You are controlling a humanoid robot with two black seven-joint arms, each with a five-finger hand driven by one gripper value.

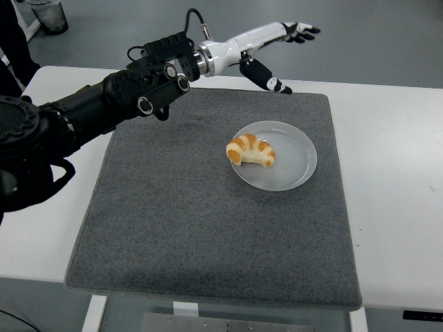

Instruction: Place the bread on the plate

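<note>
A golden croissant-shaped bread [250, 151] lies on the left part of a round white plate [294, 162], which sits on a grey mat [208, 228]. My left hand [280, 52] is raised well above and behind the plate, near the mat's far edge, with its fingers spread and holding nothing. The left arm [104, 107] reaches in from the left edge. The right arm does not show.
The grey mat covers most of the white table [394, 159]. A small clear object [165, 61] at the table's far edge is now hidden behind my left arm. A dark bin [47, 15] stands on the floor at the top left.
</note>
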